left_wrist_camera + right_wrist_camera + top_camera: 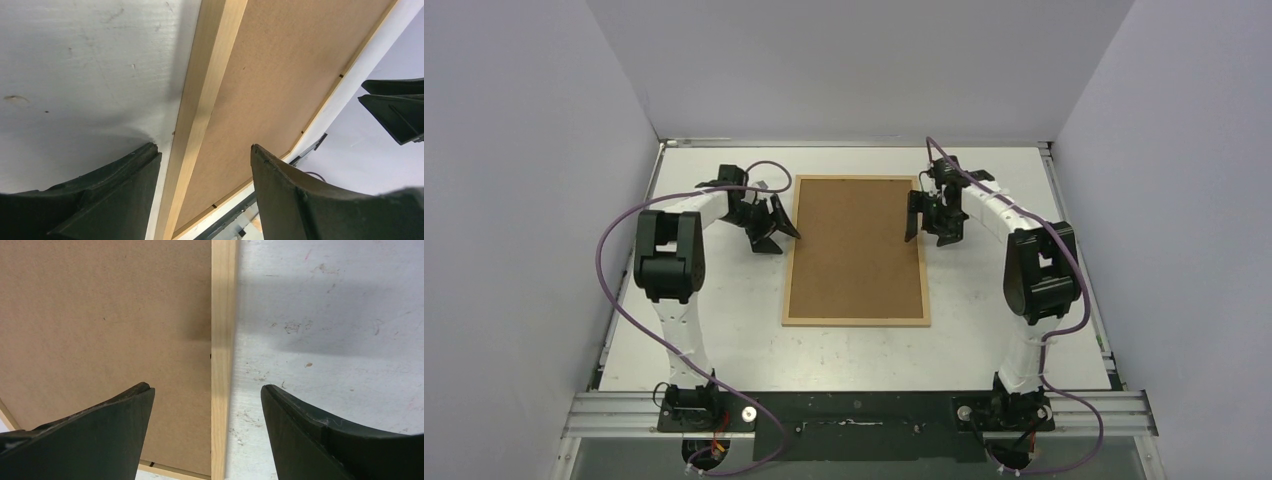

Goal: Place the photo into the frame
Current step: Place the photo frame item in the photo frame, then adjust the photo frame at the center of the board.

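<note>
The frame [856, 321] of light wood strips lies flat in the middle of the table, filled by the brown hardboard backing panel [856, 245]. The photo is hidden or out of view. My left gripper [776, 237] is open over the frame's left strip [210, 65], one finger above the table and the other above the panel [280, 75]. In the left wrist view the left gripper [204, 147] holds nothing. My right gripper [929, 230] is open astride the frame's right strip [223, 300]. The right wrist view shows the right gripper [206, 387] empty, beside the panel [100, 315].
The white table [714, 340] is scuffed and has walls at the left, back and right. A metal rail [854, 410] with both arm bases runs along the near edge. The right gripper's fingers [395, 107] show across the panel in the left wrist view.
</note>
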